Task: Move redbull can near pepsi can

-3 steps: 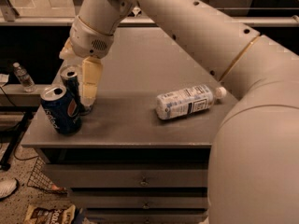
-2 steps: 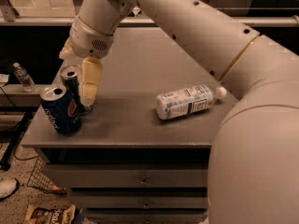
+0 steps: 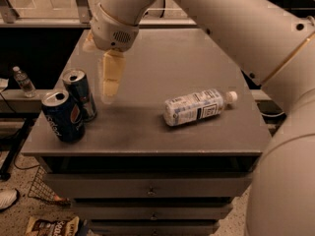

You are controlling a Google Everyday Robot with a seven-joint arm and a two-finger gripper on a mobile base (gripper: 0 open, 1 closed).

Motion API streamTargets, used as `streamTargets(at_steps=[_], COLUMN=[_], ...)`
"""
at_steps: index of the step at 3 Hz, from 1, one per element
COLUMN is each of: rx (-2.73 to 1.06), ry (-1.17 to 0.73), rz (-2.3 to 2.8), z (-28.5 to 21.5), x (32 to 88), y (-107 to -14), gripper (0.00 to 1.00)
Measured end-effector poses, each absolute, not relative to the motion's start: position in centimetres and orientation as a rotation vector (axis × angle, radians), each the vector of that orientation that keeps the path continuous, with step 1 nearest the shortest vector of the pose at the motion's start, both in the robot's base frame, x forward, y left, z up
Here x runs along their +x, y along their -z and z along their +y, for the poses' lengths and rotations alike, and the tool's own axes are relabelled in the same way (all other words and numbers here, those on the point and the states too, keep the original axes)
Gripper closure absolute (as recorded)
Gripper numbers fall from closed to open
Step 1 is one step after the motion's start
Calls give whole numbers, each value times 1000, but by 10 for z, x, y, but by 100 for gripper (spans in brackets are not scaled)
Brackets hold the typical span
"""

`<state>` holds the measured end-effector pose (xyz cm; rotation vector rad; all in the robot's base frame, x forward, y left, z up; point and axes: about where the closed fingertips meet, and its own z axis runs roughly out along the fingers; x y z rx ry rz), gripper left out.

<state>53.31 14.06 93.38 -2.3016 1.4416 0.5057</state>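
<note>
— Where is the redbull can (image 3: 81, 93)?

— Upright on the table (image 3: 167, 58), near the front-left corner. The pepsi can (image 3: 62, 117) stands just in front of it and to its left, closer to that corner. The two look as if they touch, though I cannot be sure of it.

— And the gripper (image 3: 110, 82)?

— It hangs over the table just beside the redbull can, on the side away from the left edge, pointing down. A narrow gap shows between it and the can. It is spread wide.

— Anything else on the table?

— A clear plastic bottle (image 3: 197, 107) with a white label lies on its side towards the front edge, its cap pointing at the right edge, well apart from both cans.
</note>
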Motion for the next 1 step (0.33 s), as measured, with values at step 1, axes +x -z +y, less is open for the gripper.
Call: streamTargets(at_steps=[1], rx=[-2193], ry=[-444], rz=[1600], z=[82], x=[539], y=[-946], gripper=[0])
